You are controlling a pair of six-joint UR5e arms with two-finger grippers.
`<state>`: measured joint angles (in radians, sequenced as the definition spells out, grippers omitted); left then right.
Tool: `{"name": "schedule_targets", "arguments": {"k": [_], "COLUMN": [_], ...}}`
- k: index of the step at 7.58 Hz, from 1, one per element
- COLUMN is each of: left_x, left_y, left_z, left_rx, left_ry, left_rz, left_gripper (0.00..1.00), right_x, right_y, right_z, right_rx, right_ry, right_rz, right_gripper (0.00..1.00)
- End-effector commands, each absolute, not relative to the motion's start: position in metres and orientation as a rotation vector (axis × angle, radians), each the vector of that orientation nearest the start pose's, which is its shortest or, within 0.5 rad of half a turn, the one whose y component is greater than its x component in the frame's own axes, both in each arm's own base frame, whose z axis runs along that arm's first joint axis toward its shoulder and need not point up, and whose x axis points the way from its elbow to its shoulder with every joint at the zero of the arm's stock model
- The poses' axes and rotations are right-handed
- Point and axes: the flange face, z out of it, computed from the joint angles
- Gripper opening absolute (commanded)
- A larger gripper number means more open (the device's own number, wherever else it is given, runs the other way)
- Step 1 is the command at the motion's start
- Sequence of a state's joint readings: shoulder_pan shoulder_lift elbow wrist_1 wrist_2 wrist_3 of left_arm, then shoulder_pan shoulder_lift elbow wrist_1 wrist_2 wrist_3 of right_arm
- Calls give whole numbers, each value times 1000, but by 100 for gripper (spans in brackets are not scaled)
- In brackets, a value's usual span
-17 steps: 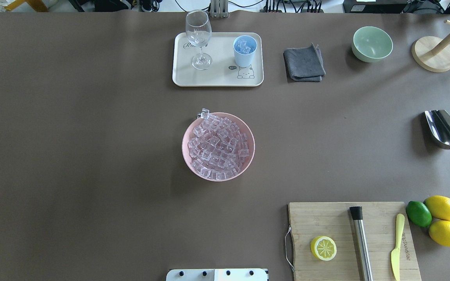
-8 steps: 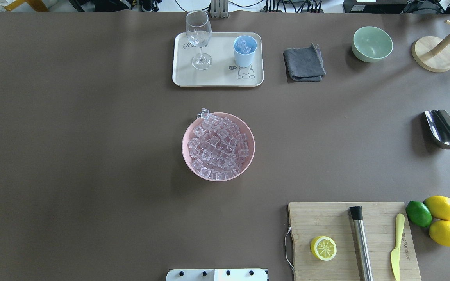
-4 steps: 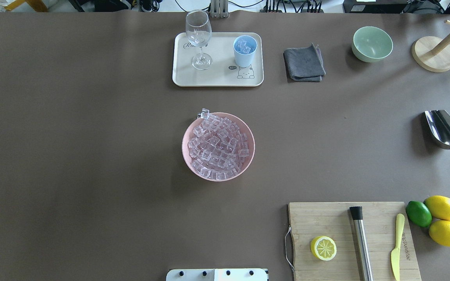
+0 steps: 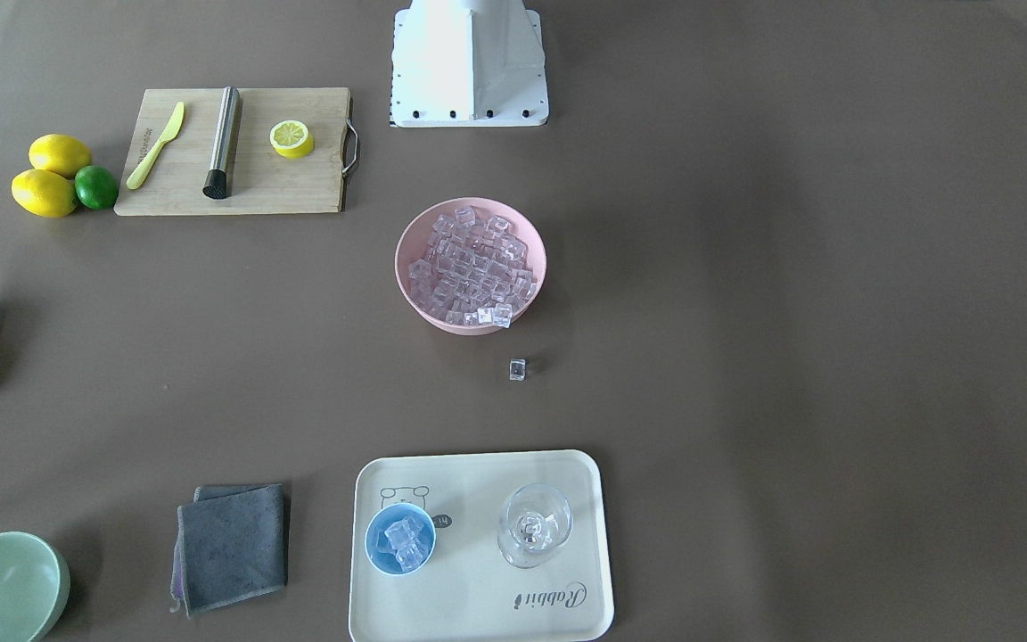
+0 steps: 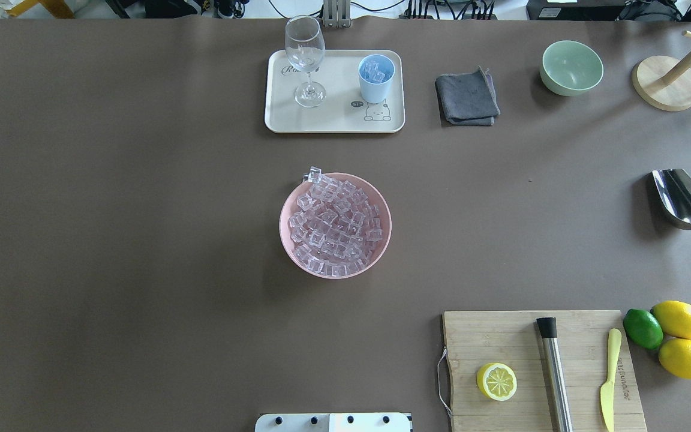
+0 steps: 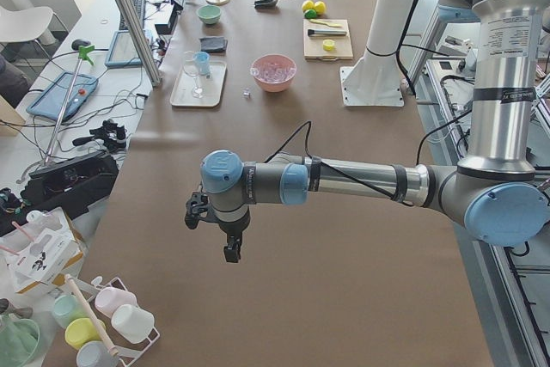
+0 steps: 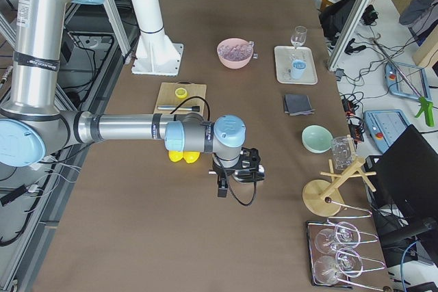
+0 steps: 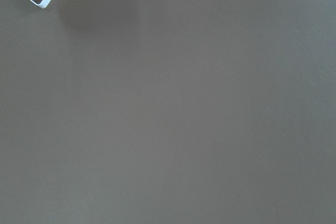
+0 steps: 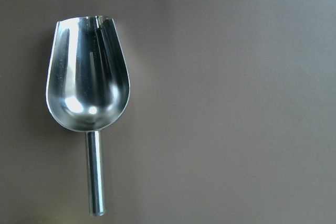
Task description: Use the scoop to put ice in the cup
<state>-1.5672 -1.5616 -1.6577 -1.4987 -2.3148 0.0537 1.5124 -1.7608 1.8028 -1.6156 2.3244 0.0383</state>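
1. The left fingers [image 6: 231,248] hang below the near arm's wrist in the left side view. They are over bare brown worktop [image 5: 141,240], well apart from the task's things. That view does not show whether they are released or clenched.
2. The right fingers [image 7: 222,184] hang from the near arm in the right side view, over the worktop's right end. Here too I cannot tell whether they are released or clenched. Their wrist camera looks straight down on the scoop [image 9: 86,87].
3. The scoop lies flat on the worktop near the robot's right edge. Its trough faces up, showing bare shiny metal, and its handle points back toward the robot's side.
4. Most of the ice [image 5: 335,227] is heaped in a pink bowl [image 5: 286,245] at the middle of the worktop. One stray cube [image 4: 517,369] lies on the worktop just beyond the bowl's far rim, between the bowl and the tray [image 5: 333,125].
5. The light-blue cup [image 5: 375,79] stands upright on the cream tray at the far middle and holds a few cubes. A wine glass [image 5: 305,60] stands beside it on the same tray, apart from it.
6. To the right of the tray lie a folded grey cloth [image 5: 467,97] and a green bowl [image 5: 571,67].
7. Near the robot's right side, a wooden cutting board [image 5: 501,336] carries a lemon half [image 5: 496,381], a steel cylinder with black end [image 5: 553,372] and a yellow knife [image 5: 609,378]. Two lemons [image 5: 679,319] and a lime [image 5: 643,328] sit just beside the board.
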Motion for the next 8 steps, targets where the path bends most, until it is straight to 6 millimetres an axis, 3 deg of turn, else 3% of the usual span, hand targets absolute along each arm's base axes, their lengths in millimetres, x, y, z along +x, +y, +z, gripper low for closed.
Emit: {"name": "schedule_targets", "arguments": {"k": [1, 8], "left_x": [-62, -57], "left_y": [-487, -488], "left_z": [632, 630], "left_rx": [19, 16], "left_ry": [744, 744], "left_rz": [59, 70], "left_gripper": [99, 99], "right_x": [41, 42], "right_y": [-414, -414], "right_z": [636, 636], "right_rx": [-38, -39], "right_ry": [-752, -754], "right_rz": [-18, -16], "right_gripper": [100, 100]}}
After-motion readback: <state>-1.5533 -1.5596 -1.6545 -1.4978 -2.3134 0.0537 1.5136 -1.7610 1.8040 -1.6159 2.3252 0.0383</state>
